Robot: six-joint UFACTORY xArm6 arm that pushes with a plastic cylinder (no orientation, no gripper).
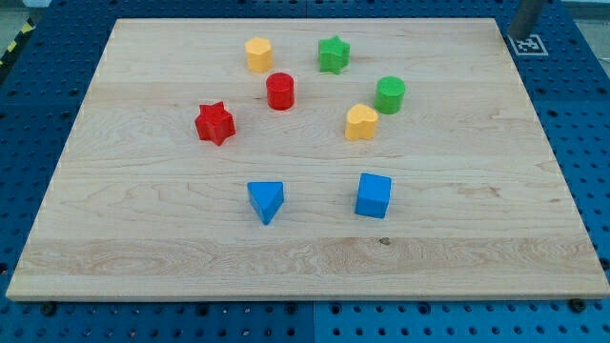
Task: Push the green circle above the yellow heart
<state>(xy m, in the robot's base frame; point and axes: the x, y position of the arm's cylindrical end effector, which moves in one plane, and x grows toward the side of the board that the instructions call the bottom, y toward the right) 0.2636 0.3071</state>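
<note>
Rod (530, 13): short grey length, entering at the view's top right, just past the desk's far right corner. My tip (520, 31) sits off the wooden desk (143, 248), beside a small black-and-white tag (528, 43) on the blue pegboard (591, 114). Jaw state: cannot tell; only the plain rod end shows. Tip touches no block and is well apart from all of them. The nearest is the green circle.

Green circle (390, 94): upright, in the far right part of the desk, right of centre. It lies up and to the right of the yellow heart (361, 122), near it, with a thin gap between them; the two are not touching. It is not straight above the heart but offset toward the right edge.

Green star (334, 53): nearer the top edge, up and left of the circle.

Yellow block (258, 53): left of the green star, level with it; shape looks many-sided, cannot tell exactly.

Red cylinder (280, 91): just below and right of the yellow block, apart from it.

Red star (214, 123): left of centre, level with the heart, well apart from it.

Blue triangle (266, 200): toward the bottom edge, below the red cylinder.

Blue cube (374, 195): right of the triangle, level with it, below the heart.
</note>
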